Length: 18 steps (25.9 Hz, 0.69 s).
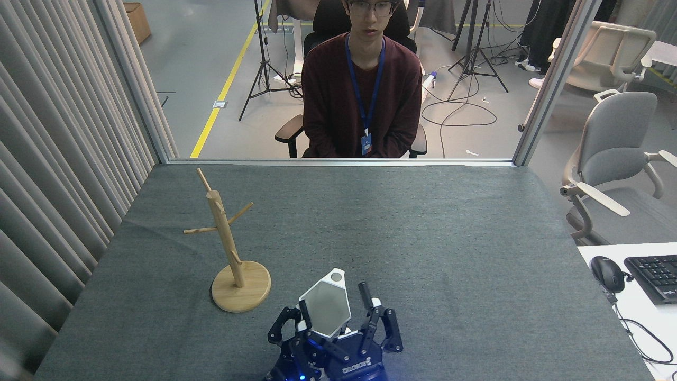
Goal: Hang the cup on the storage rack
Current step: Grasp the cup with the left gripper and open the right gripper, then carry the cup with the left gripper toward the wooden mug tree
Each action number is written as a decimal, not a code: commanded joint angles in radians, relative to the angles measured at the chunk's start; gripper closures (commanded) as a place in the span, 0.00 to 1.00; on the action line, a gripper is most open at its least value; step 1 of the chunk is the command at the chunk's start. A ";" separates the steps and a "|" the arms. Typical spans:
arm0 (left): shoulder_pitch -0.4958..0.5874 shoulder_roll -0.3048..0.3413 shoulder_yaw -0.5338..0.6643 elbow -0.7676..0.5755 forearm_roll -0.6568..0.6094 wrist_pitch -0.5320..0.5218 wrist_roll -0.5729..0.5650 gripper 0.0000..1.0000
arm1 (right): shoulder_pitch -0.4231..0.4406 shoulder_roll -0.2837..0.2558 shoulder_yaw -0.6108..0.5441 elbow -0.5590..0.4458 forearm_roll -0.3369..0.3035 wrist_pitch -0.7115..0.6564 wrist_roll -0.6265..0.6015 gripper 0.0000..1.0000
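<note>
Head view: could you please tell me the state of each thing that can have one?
cup: upright, mouth up, not hung.
storage rack: standing upright, pegs bare.
left gripper: closed on the cup, holding it.
right gripper: open, beside the cup.

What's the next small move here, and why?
Probably back the right gripper away from the cup. Its fingers stand open, and the left gripper holds the cup. The storage rack stands apart to the left, its pegs bare.
</note>
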 commanded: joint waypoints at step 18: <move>0.017 0.150 0.396 -0.153 0.000 0.133 0.033 0.45 | -0.019 -0.159 -0.337 0.259 -0.052 0.067 0.100 0.00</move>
